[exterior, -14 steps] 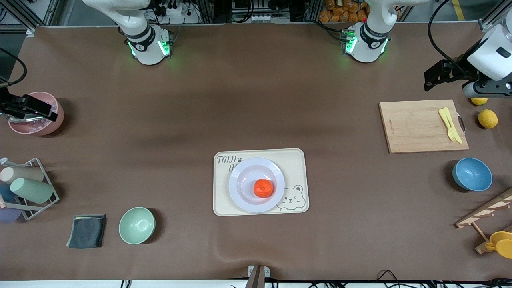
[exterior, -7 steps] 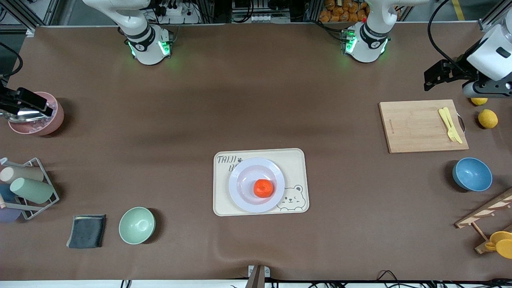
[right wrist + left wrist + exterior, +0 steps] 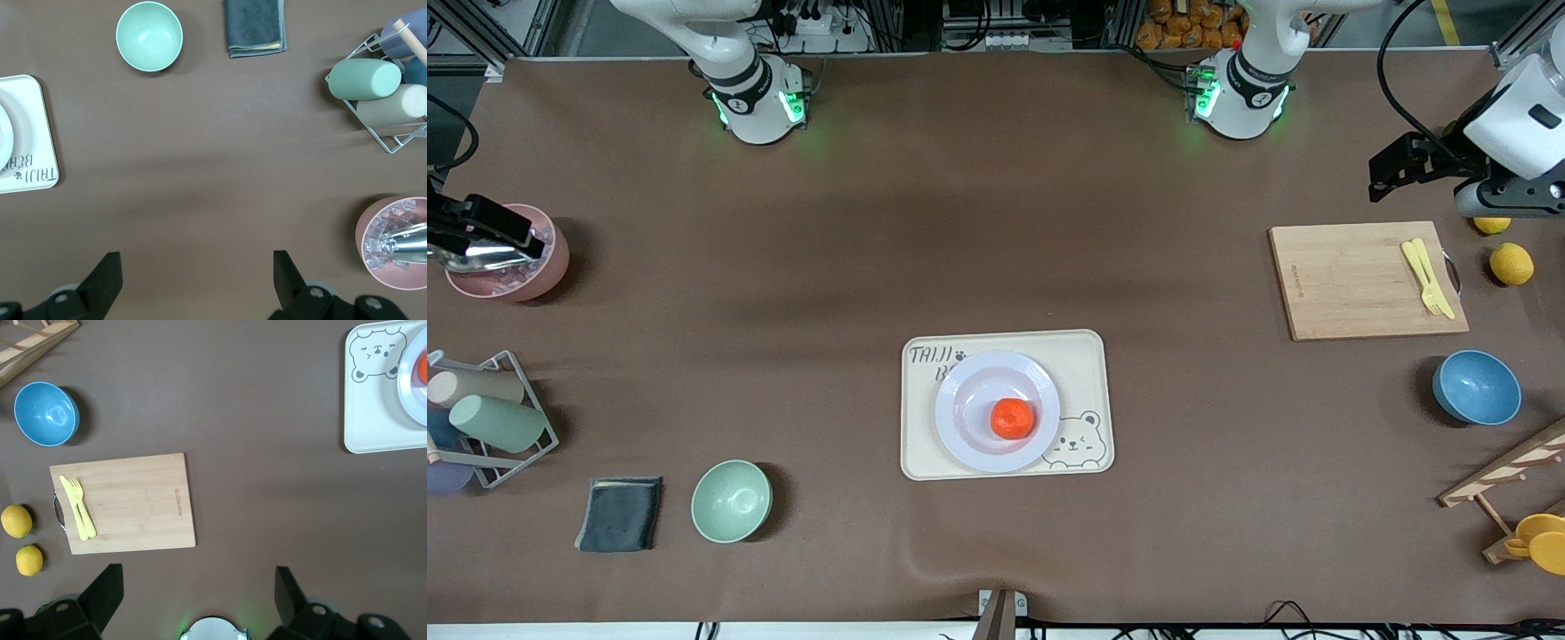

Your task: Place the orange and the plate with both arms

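Observation:
The orange [image 3: 1013, 418] lies in the lavender-white plate [image 3: 969, 436], which rests on the cream bear-print tray [image 3: 1080, 364] mid-table. The left wrist view shows a slice of the orange [image 3: 423, 370] and of the plate [image 3: 412, 397]. The right wrist view shows only the plate's edge [image 3: 3, 133]. My left gripper [image 3: 1396, 169] hangs open and empty, high over the table by the cutting board, well away from the plate; it also shows in the left wrist view [image 3: 197, 590]. My right gripper [image 3: 480, 236] hangs open and empty over the pink bowl; it also shows in the right wrist view [image 3: 193, 273].
A wooden cutting board [image 3: 1352, 280] with yellow cutlery [image 3: 1427, 276], two lemons [image 3: 1512, 263] and a blue bowl [image 3: 1476, 388] lie toward the left arm's end. A pink bowl [image 3: 511, 276], a cup rack [image 3: 489, 418], a grey cloth [image 3: 620, 513] and a green bowl [image 3: 731, 500] lie toward the right arm's end.
My right gripper has shifted slightly toward the right arm's end of the table, over the pink bowl, then held still. The left arm, orange and plate have not moved.

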Controlling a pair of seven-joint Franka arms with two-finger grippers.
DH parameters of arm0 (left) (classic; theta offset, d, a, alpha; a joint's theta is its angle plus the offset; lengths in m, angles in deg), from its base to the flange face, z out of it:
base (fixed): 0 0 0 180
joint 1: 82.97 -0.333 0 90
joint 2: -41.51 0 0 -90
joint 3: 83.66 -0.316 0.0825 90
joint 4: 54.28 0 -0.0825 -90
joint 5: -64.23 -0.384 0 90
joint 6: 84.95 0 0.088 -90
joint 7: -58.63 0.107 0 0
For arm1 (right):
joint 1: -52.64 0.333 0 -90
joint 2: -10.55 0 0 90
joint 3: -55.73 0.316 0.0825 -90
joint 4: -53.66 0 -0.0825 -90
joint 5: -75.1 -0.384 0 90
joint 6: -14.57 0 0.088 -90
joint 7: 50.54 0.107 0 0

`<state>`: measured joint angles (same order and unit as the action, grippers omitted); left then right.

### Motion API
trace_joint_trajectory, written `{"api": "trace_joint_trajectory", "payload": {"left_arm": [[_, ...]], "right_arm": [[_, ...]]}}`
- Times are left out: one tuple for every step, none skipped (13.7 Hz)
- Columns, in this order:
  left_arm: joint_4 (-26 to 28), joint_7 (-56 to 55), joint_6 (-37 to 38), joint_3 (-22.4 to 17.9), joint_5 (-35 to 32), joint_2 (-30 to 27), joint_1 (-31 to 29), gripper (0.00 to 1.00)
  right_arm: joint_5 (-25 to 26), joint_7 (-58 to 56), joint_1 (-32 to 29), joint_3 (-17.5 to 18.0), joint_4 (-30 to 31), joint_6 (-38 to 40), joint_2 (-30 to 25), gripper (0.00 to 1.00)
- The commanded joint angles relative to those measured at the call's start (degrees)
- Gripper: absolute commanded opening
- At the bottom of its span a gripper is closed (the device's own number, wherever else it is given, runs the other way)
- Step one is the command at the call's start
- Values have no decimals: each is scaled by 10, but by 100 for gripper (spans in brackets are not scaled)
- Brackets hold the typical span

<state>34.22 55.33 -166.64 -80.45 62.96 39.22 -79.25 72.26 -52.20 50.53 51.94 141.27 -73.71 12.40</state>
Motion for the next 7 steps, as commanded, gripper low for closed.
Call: {"api": "trace_joint_trajectory", "payload": {"left_arm": [[-6, 3, 9, 3, -14, -3, 1, 100], [-6, 3, 8, 3, -14, -3, 1, 100], [-6, 3, 9, 3, -14, -1, 1, 100], [-7, 3, 9, 3, -14, -1, 1, 100], [-7, 3, 8, 3, -14, -1, 1, 100], [-7, 3, 8, 3, -14, 0, 1, 100], [-7, 3, 8, 3, -14, 0, 0, 100]], "right_arm": [[12, -4, -7, 12, -4, 2, -2, 100], [13, -3, -7, 12, -4, 0, 0, 100], [12, -1, -7, 12, -4, -2, 0, 100], [12, 0, -7, 12, -4, -4, 0, 100], [12, 0, -7, 12, -4, -4, 0, 100], [12, 0, -8, 12, -4, -4, 0, 100], [12, 0, -10, 12, -5, -4, 0, 100]]}}
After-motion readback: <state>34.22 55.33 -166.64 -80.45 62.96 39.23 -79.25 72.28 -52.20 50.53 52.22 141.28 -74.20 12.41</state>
